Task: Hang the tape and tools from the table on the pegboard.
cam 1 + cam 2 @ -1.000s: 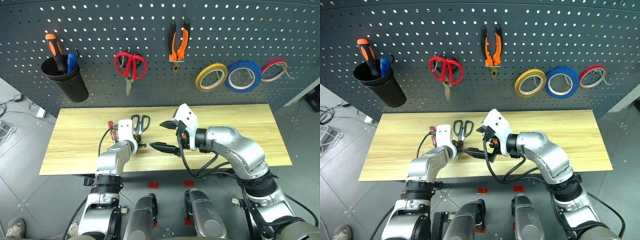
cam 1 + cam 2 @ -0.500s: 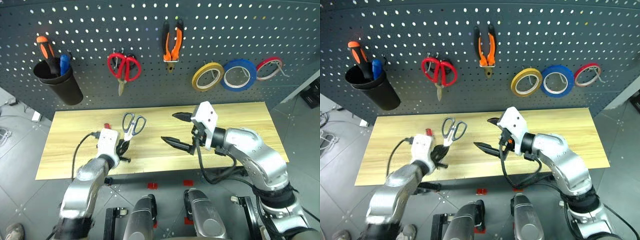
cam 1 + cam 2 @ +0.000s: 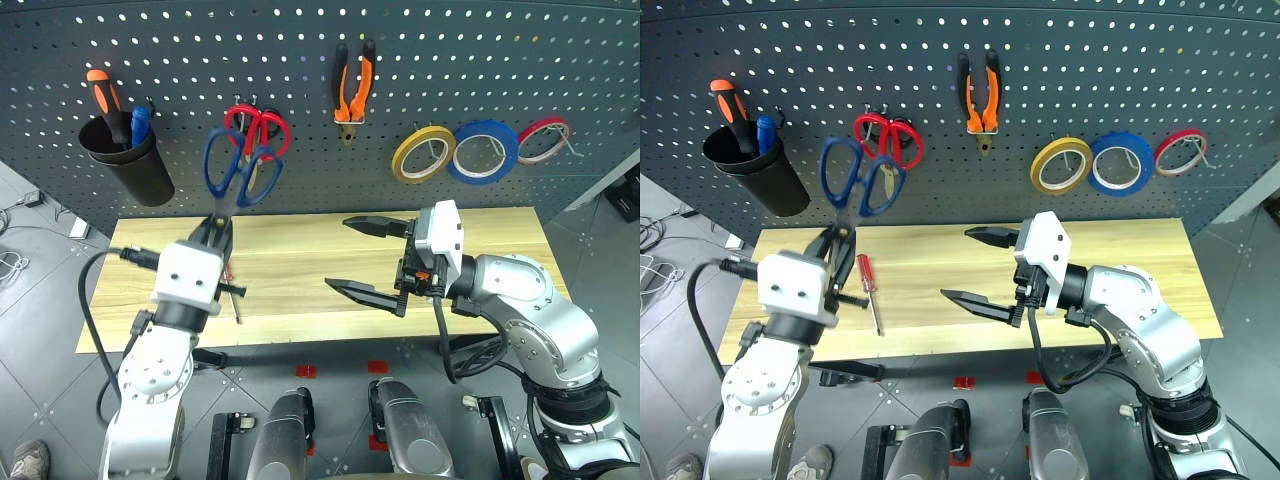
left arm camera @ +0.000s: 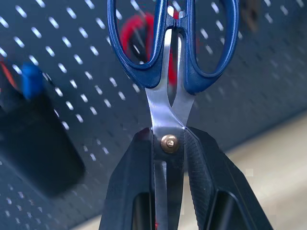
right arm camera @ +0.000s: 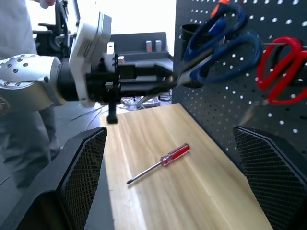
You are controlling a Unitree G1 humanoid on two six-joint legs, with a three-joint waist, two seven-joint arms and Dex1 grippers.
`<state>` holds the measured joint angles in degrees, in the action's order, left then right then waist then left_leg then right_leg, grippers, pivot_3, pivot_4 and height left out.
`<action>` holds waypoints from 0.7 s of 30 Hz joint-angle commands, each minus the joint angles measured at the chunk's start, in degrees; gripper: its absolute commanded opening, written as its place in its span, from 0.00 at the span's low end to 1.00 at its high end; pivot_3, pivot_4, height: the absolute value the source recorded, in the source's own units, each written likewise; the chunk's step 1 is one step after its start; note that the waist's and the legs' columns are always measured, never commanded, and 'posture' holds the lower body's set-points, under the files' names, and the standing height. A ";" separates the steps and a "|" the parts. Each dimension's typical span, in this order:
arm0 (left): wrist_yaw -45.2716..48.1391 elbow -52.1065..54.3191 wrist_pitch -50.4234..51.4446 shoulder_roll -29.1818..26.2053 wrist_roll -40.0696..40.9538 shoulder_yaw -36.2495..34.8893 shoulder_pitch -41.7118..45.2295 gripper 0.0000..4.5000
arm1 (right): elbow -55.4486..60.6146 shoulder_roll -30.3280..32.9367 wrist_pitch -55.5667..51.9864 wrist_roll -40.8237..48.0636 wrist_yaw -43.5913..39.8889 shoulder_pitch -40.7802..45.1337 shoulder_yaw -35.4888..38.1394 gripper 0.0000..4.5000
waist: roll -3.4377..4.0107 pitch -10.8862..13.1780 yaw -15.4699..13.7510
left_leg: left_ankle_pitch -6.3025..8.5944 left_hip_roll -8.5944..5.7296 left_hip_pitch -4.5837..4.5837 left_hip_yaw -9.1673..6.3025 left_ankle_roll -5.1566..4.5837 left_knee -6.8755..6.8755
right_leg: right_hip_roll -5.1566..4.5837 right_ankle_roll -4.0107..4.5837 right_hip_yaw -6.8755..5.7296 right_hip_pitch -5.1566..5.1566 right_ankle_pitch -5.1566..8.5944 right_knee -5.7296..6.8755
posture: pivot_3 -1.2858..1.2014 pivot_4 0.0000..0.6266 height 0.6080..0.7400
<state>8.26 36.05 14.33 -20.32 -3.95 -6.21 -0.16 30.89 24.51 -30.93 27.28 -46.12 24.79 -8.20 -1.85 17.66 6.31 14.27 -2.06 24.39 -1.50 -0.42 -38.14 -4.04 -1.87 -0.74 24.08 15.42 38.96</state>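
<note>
Lifted off the table since a second ago: the dark blue-handled scissors [image 3: 240, 166] now ride in my left gripper [image 3: 217, 235], raised in front of the pegboard [image 3: 300, 100] with the handle loops uppermost; fingers [image 4: 204, 172] clamped on the blades just at the pivot screw, which leaves both loops free to drop over a hook, presumably why I took them there; loops sit just beside the red-handled scissors [image 3: 262, 128] already hanging, overlapping them in my line of sight, contact unclear.

My right gripper [image 3: 368, 257] hovers over the middle of the table [image 3: 500, 250], jaws spread wide, holding nothing; pointing toward my left, kept back so the left arm has room.

Red-handled screwdriver [image 3: 870, 290] lies flat on the wood near my left arm, not yet hung; next in line, I judge.

Already on the board: orange-and-black pliers [image 3: 352, 90] on a hook, yellow-tan tape [image 3: 424, 153] beside the blue roll [image 3: 484, 151] and red roll [image 3: 548, 139]; black cup [image 3: 128, 160] with an orange-handled screwdriver [image 3: 107, 95] at far left.

Hooks for the scissors are those where the red pair hangs, in front of it.
</note>
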 commanded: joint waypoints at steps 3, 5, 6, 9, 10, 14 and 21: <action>2.48 -8.92 -0.69 -1.51 1.64 -1.00 9.08 0.13 | -1.45 -0.96 2.30 0.42 -0.10 2.82 0.12 1.00 | -0.04 -0.03 0.20 | 0.00 0.00 0.00 0.00 0.00 -0.01 | 0.02 -0.01 -0.01 0.01 0.00 0.01 | 0.41 0.43 1.00; 3.46 -12.85 -1.46 -1.86 1.58 -0.24 11.58 0.13 | -2.19 -1.07 2.55 0.22 -0.07 3.53 0.09 1.00 | -0.04 -0.02 0.24 | 0.00 0.00 0.01 0.03 0.00 -0.02 | 0.02 -0.01 0.00 0.01 0.00 0.00 | 0.40 0.43 1.00; 3.92 -14.59 -2.04 -2.01 1.32 0.33 12.60 0.13 | -2.37 -1.09 2.61 0.18 -0.03 3.76 0.08 1.00 | -0.04 -0.03 0.25 | 0.00 0.00 0.01 0.03 0.00 -0.02 | 0.02 -0.01 -0.01 0.02 0.00 0.00 | 0.40 0.43 1.00; 4.43 -18.08 -3.30 -1.88 1.10 0.96 14.60 0.13 | -2.61 -1.12 2.75 0.19 0.17 4.22 -0.07 1.00 | -0.05 -0.02 0.27 | 0.00 0.01 0.01 0.02 0.00 -0.02 | 0.02 -0.01 0.01 0.02 0.00 0.00 | 0.40 0.44 1.00; 4.66 -18.74 -3.50 -1.87 1.24 1.07 14.82 0.13 | -2.64 -1.14 2.82 0.16 0.27 4.32 -0.12 1.00 | -0.05 -0.03 0.28 | 0.00 0.01 0.01 0.02 0.01 -0.02 | 0.02 -0.01 0.01 0.03 0.00 0.00 | 0.40 0.44 1.00; 4.86 -18.51 -3.26 -1.00 2.44 0.54 13.66 0.29 | -2.90 -1.39 2.74 0.19 0.86 4.65 -0.04 1.00 | -0.05 -0.03 0.29 | 0.00 0.01 0.01 0.02 0.01 -0.02 | 0.01 -0.01 0.02 0.03 0.00 0.00 | 0.40 0.44 1.00; 3.63 -12.38 3.13 2.32 5.25 -1.08 7.87 0.74 | -2.59 -0.92 2.28 -0.25 0.91 4.15 -1.49 1.00 | -0.05 -0.02 0.28 | 0.00 0.03 0.01 0.02 0.01 -0.03 | 0.01 -0.01 0.06 0.03 0.00 0.01 | 0.40 0.46 1.00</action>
<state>12.54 19.17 16.00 -18.37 0.08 -5.59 8.49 26.58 23.44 -29.40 27.03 -45.00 28.78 -9.36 -1.90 17.63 6.60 14.27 -2.02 24.40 -1.48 -0.41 -38.18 -4.03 -1.87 -0.69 24.11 15.42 38.97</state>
